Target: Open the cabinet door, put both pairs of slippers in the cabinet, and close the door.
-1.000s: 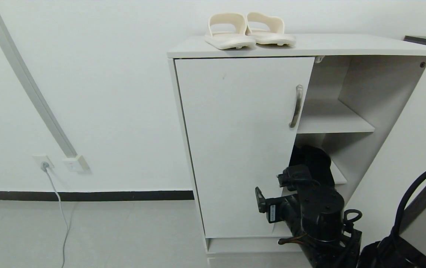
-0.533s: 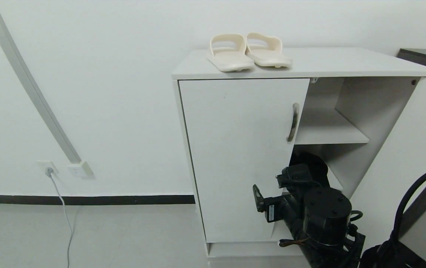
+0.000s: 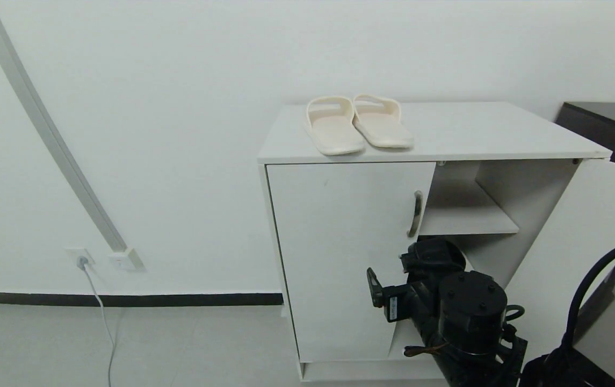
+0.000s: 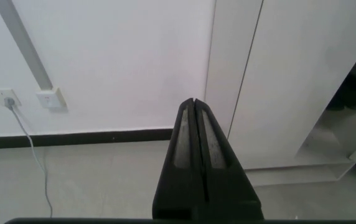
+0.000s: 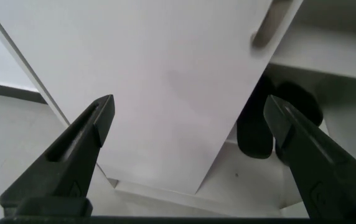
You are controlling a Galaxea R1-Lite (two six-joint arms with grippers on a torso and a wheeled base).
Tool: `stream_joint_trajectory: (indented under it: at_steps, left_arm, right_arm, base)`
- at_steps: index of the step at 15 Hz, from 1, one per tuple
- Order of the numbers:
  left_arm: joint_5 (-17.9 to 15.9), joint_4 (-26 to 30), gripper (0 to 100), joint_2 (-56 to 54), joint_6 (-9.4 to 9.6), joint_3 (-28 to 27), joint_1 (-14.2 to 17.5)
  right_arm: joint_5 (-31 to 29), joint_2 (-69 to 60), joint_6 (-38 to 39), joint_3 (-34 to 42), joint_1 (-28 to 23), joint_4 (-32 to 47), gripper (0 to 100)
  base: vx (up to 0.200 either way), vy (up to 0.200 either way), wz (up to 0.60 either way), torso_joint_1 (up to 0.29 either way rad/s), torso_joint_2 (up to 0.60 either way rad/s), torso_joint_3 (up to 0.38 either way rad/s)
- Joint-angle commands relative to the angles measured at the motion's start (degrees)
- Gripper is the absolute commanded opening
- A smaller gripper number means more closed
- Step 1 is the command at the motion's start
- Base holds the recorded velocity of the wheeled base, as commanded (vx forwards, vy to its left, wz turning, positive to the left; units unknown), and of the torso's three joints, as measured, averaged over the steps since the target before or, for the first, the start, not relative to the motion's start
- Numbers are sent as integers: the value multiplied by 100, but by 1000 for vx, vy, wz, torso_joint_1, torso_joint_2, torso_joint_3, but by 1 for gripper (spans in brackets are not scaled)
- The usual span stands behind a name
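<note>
A cream pair of slippers (image 3: 358, 124) lies on top of the white cabinet (image 3: 479, 134). The cabinet's left door (image 3: 345, 252) is shut, with its handle (image 3: 415, 214) at the inner edge, and the right door (image 3: 581, 242) stands wide open. A black pair of slippers (image 5: 277, 118) rests on a lower shelf inside. My right gripper (image 5: 189, 106) is open with nothing in it, low in front of the left door (image 5: 165, 74) near the opening. My left gripper (image 4: 193, 106) is shut on nothing, low, left of the cabinet and above the floor.
The upper shelf (image 3: 463, 215) inside the open half is bare. A wall socket with a hanging cord (image 3: 82, 262) is to the left, near the floor. A dark table edge (image 3: 608, 129) stands right of the cabinet. The floor left of the cabinet is open.
The head camera has moved: the cabinet and slippers sit lower in the picture and the cabinet top shows more from above. Slippers and doors keep their places, and the right arm keeps its place in the picture.
</note>
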Motion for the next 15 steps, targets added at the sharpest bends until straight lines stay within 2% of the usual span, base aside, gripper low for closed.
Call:
stream_joint_trajectory:
  at_steps: [1,15]
  left_arm:
    - [-1,-4,0,5,-1,0,1]
    - [-1,-4,0,5,-1,0,1]
  right_arm:
    - [-1,32,-1,10,12,-4,100]
    - [-1,23,-1,19,65,-4,100]
  base:
    - [0,0,0,154,-476,-315]
    - [0,0,0,201,-521,-320]
